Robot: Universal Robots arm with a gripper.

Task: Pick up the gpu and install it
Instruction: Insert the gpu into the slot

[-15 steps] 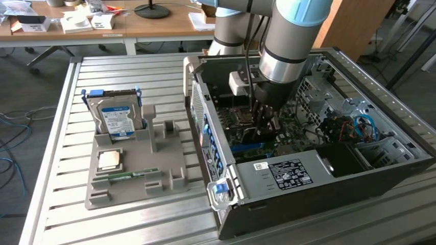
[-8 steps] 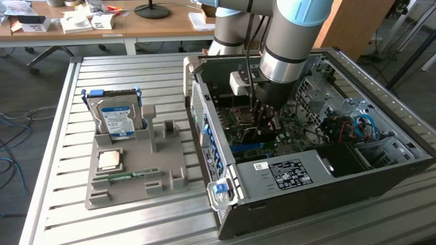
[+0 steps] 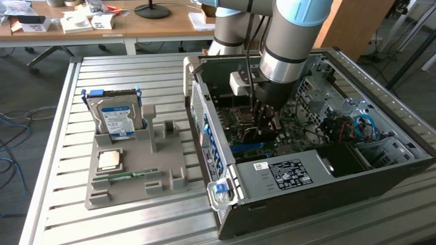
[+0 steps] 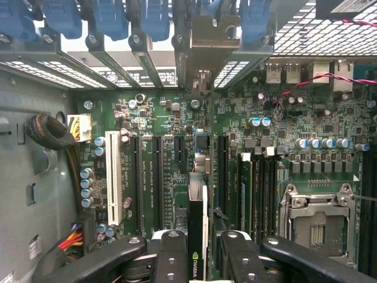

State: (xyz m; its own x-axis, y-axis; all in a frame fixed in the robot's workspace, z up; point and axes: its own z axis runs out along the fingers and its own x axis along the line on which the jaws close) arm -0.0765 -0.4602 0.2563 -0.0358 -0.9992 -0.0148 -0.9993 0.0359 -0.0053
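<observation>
Black gpu (image 4: 196, 212), clamped edge-on between the gripper's (image 4: 203, 253) fingers, hovers over the motherboard (image 4: 177, 177) mid-installation; seating it likely demands exact, square alignment.

One computer case (image 3: 272, 212), one gpu (image 4: 196, 227), one hard drive (image 3: 117, 116), one memory stick (image 3: 129, 175), one square chip (image 3: 110, 160), one tray (image 3: 170, 166).

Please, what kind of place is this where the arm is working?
Probably a robotics lab or workshop: a robot arm reaches into an open computer case on a slatted metal table, its claw gripping the gpu, with office desks behind.
</observation>
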